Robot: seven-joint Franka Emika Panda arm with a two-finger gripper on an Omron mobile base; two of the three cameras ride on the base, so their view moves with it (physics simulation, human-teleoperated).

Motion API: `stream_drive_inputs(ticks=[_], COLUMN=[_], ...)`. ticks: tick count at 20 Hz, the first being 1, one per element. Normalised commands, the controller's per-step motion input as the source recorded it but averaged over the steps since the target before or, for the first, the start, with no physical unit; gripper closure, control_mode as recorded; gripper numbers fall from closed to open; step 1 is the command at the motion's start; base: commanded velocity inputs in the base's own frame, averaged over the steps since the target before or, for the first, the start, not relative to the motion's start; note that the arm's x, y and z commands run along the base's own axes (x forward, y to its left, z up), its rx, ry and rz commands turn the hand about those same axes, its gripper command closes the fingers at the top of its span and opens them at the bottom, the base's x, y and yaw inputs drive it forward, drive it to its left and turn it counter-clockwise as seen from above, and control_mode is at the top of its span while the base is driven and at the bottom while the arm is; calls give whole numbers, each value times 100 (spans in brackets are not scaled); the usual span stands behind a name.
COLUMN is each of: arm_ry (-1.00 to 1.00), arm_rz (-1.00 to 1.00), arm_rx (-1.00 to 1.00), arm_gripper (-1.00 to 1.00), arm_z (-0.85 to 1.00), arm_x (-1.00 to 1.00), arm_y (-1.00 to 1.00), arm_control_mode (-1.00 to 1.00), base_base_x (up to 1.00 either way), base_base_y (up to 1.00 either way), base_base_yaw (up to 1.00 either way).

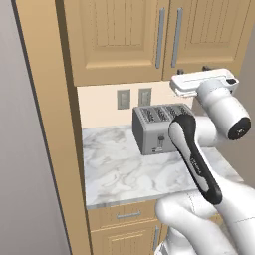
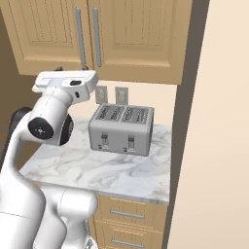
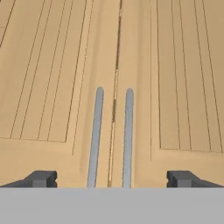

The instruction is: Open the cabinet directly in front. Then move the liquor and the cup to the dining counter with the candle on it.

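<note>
The cabinet [image 1: 114, 40] [image 2: 141, 39] [image 3: 48, 87] hangs on the wall ahead with both panelled doors shut. Its two long silver bar handles [image 1: 160, 37] [image 2: 96, 36] [image 3: 96, 135] run side by side along the centre seam. My gripper [image 1: 193, 70] [image 2: 71, 69] [image 3: 112, 179] is raised just below the doors' lower edge and points at them. It is open, and its fingertips [image 3: 41, 178] stand wide apart, one on each side of the handle pair, with nothing between them. The liquor, the cup, the dining counter and the candle are out of view.
A silver toaster [image 1: 159, 127] [image 2: 122, 129] stands on a short marble counter [image 1: 124, 174] [image 2: 97, 170] under the cabinet, with two wall outlets [image 1: 133, 98] behind it. Drawers [image 2: 127, 214] sit below. A tall wood panel [image 1: 45, 124] bounds the left, a beige wall [image 2: 214, 146] the right.
</note>
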Motion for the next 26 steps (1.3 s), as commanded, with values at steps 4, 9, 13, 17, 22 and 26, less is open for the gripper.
stream_drive_inputs(ticks=[4,9,13,17,22,26], arm_ry=[0,0,1,7,13,16], arm_rz=[0,0,0,0,1,1], arm_rx=[7,7,3,1,1,1], arm_gripper=[-100,-100,-100,-100,-100,100], arm_z=[28,19,3,0,0,0], arm_x=[63,71,77,84,99,99], arm_y=[-20,-19,-9,-6,-5,-3], arm_control_mode=[-100,-100,-100,-100,-100,-100], base_base_x=[0,0,0,0,0,0], base_base_y=[0,0,0,0,0,0], base_base_yaw=[0,0,0,0,0,0])
